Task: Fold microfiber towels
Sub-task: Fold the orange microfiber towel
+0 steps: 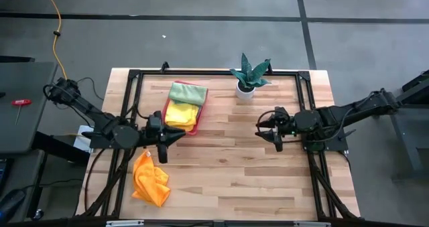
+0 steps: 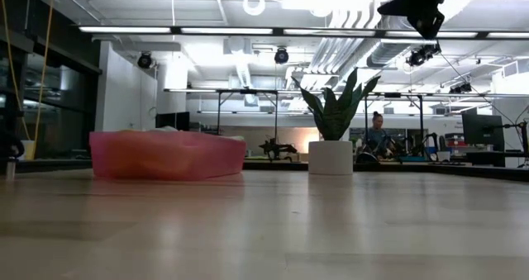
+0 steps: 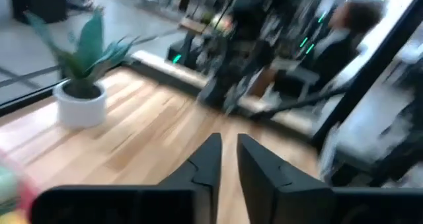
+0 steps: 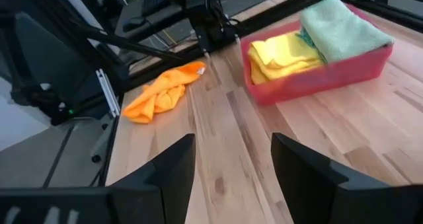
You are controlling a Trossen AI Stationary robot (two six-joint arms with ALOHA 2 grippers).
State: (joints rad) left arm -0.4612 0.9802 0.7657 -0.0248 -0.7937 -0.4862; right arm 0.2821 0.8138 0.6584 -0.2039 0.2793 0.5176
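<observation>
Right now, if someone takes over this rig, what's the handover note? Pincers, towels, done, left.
Left pincer: nearly shut, holds nothing, above the table beside the pink tray.
Right pincer: open, empty, above the table's right half, near the potted plant.
Towels: light green towel and yellow towel lie folded in the tray, with a bit of teal cloth between them in the right wrist view. Orange towel lies crumpled on the table in front of the left arm.
Done: the towels in the tray.
Left: fold the orange towel; probably it goes in the tray as well.
</observation>
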